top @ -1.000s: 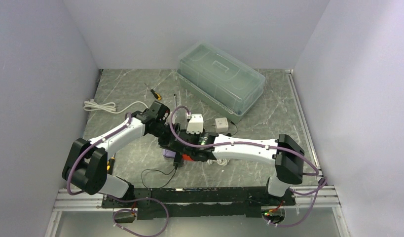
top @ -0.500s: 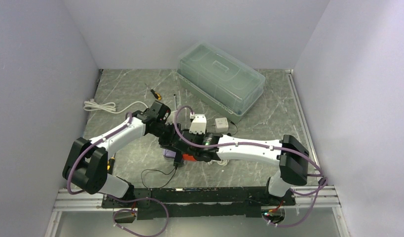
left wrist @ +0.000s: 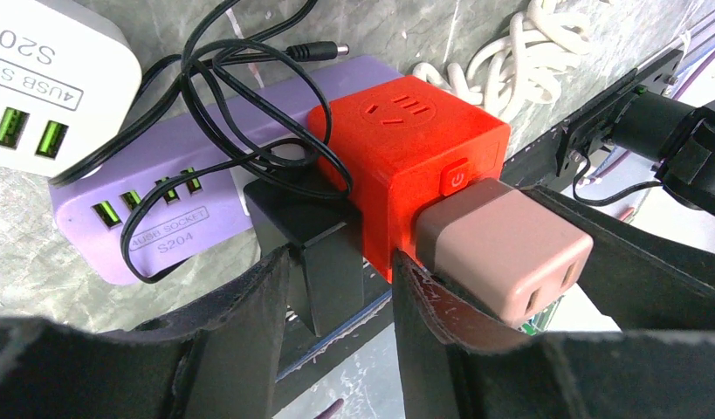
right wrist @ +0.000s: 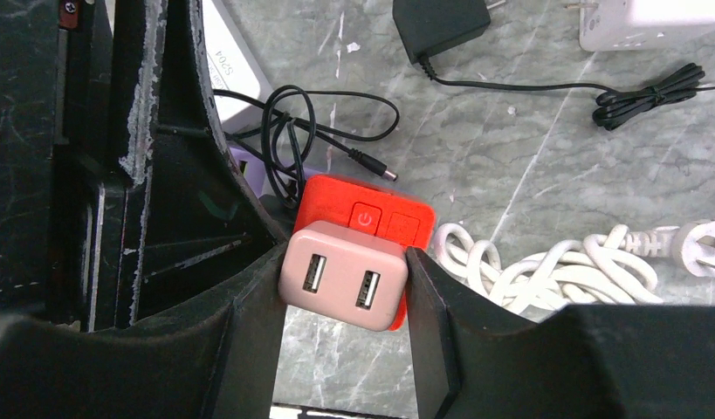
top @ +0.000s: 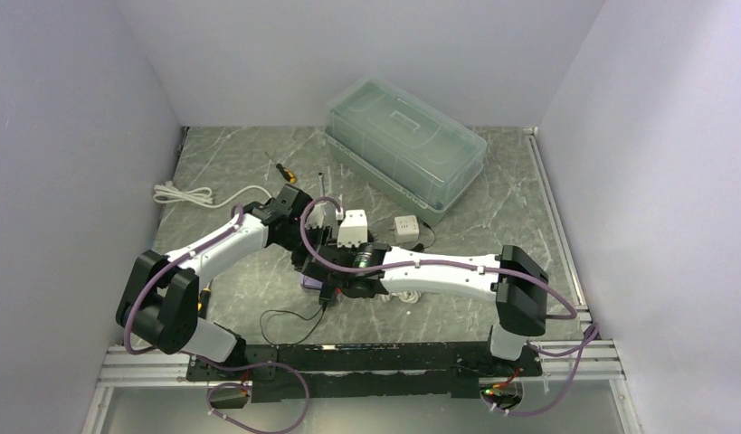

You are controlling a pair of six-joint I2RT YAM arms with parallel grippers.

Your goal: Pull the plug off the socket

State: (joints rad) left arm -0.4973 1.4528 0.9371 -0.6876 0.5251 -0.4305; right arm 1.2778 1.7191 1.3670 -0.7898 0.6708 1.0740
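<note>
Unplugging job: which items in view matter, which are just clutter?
Job: pink plug, red socket cube, right claw gripping the plug.
Clutter: purple power strip, white USB charger, coiled white cable, black adapter, clear lidded box, screwdriver.

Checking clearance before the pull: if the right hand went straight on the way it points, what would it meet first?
The right hand would likely meet the red cube socket first, just behind the pink plug it clamps; depth is hard to judge.

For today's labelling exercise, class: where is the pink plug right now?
The pink plug sits mid-frame in the right wrist view, clamped by the right gripper, seated against the red socket cube, with the coiled white cable beside it.
</note>
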